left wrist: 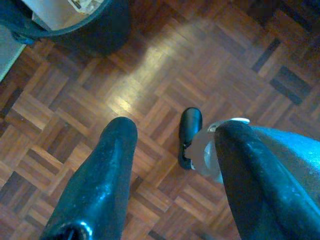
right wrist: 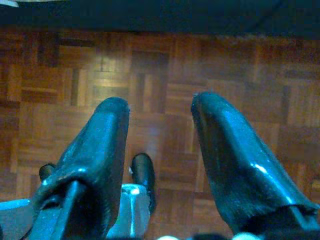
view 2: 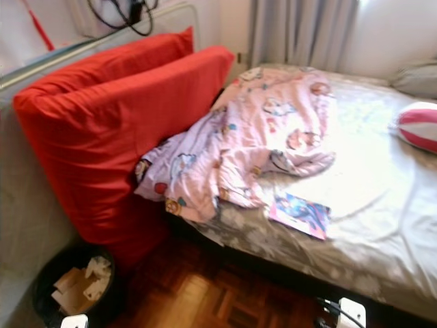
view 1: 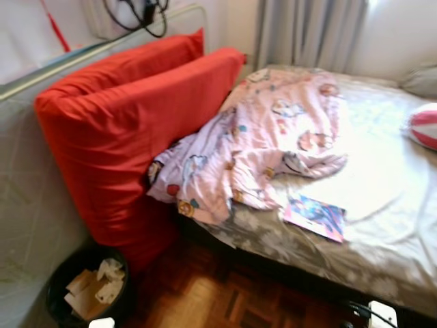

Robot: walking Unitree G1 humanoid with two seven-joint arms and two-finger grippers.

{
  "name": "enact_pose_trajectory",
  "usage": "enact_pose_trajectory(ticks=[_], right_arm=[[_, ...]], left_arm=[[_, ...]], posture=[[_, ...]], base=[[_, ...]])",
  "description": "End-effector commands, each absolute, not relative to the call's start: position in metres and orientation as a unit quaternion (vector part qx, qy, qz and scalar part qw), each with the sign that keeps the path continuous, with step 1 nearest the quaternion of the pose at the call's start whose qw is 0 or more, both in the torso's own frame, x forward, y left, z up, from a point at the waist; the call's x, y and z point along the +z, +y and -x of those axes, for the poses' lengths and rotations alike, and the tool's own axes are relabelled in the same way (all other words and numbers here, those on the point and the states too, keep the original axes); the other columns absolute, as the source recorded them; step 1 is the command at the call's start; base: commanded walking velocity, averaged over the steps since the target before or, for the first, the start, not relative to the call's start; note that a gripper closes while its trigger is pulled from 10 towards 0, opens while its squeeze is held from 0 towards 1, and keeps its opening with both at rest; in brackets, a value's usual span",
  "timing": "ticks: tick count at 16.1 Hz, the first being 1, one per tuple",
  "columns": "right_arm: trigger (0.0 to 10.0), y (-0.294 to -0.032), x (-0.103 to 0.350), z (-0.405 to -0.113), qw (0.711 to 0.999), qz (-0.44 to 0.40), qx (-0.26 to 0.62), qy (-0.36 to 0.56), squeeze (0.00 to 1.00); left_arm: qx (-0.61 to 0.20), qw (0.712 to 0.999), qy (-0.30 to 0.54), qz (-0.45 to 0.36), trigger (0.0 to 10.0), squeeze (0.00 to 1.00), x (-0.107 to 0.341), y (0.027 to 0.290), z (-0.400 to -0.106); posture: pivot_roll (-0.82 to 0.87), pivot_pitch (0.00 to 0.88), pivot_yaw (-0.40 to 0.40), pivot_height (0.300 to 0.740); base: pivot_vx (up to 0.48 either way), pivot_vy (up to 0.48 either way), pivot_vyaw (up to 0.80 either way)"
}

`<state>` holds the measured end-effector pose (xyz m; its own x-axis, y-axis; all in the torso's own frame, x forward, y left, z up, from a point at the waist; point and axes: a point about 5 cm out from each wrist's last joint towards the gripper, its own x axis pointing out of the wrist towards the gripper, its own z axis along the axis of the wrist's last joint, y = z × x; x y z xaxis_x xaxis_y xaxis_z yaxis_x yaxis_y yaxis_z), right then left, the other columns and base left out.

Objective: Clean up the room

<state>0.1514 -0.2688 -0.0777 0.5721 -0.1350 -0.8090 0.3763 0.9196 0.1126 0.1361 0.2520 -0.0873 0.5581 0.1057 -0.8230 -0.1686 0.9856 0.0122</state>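
A pink patterned blanket (view 1: pixel 273 137) lies rumpled across the bed (view 1: pixel 382 178) and hangs over its near corner. A colourful booklet (view 1: pixel 315 217) rests on the sheet near the front edge. Two big red cushions (view 1: pixel 130 130) lean against the wall at the bed's left. A black waste bin (view 1: pixel 85 287) with paper scraps stands on the floor below them. My left gripper (left wrist: pixel 170 150) hangs open above the wooden floor, with the bin (left wrist: pixel 65 20) beyond it. My right gripper (right wrist: pixel 160 117) hangs open over bare parquet too, holding nothing.
A red and white striped ball (view 1: pixel 423 126) lies at the bed's right edge, with a grey pillow (view 1: pixel 420 80) behind it. Grey curtains (view 1: pixel 307 31) hang at the back. Cables (view 1: pixel 136 14) dangle on the wall. Parquet floor (view 1: pixel 225 294) runs along the bed's front.
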Motion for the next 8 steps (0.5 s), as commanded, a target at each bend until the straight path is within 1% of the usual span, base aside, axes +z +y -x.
enact_pose_trajectory(ticks=[1,8], right_arm=[[10.0,-0.269,-0.0772,-0.1526,0.876,-0.14,-0.146,0.438,0.0],[10.0,-0.27,-0.0767,-0.1529,0.876,-0.14,-0.147,0.437,0.0]], left_arm=[[0.08,0.879,0.469,0.037,10.0,0.0,-0.0887,0.2519,-0.1329],[0.083,0.879,0.468,0.041,10.0,0.0,-0.0889,0.2511,-0.1331]], posture=[[0.0,0.0,0.01,0.74],[-0.01,0.0,0.006,0.74]], base=[[0.292,0.0,0.0],[0.293,0.0,0.0]])
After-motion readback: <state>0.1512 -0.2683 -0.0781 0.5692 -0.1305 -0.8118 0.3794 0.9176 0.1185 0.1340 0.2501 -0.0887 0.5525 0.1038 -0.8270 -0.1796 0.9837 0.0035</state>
